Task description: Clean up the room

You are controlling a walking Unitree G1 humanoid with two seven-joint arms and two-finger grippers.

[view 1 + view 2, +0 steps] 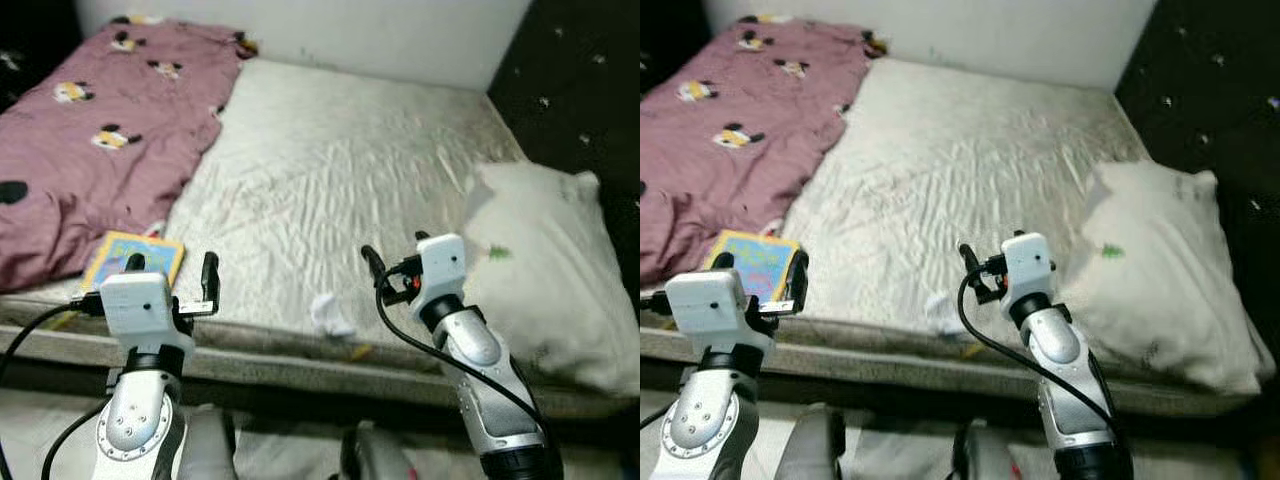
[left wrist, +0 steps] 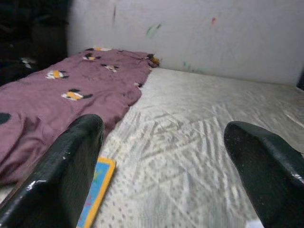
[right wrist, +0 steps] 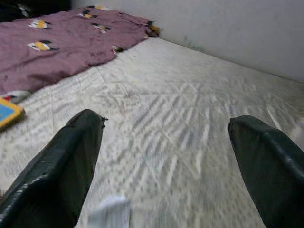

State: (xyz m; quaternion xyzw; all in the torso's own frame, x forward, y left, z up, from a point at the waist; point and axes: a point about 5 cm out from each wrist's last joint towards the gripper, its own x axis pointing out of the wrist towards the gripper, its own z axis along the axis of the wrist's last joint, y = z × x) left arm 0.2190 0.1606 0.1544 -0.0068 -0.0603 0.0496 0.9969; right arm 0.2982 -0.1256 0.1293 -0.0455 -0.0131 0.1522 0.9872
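A big bed [image 1: 330,180] is taking up most of the room, and a pale, wrinkly sheet is lying over it. A white wall [image 1: 380,35] is standing behind the bed, and a dark padded wall [image 1: 590,90] is running along the robot's right side.

One purple blanket [image 1: 90,130] with little cartoon faces is lying bunched up on the left part of the bed. One white pillow [image 1: 550,270] is sitting on the right part, and a small green mark is showing on it. One colourful book [image 1: 132,260] is lying flat near the front edge, just beside the blanket. One crumpled bit of white paper [image 1: 328,312] is lying near the front edge too, between the two arms. A tiny yellowish scrap [image 1: 360,351] is sitting on the edge below the paper, too small to tell what it is.

The left gripper [image 1: 172,272] is hanging over the front edge, close to the book, and it is hiding a corner of the book. Its two black fingers [image 2: 57,175] are spread wide with nothing between them. The right gripper [image 1: 396,252] is hanging over the front edge near the pillow, and its fingers [image 3: 66,166] are spread wide and empty as well. In the right wrist view the paper is looking like a white blur. The pillow's far side is getting cut off at the picture's edge.
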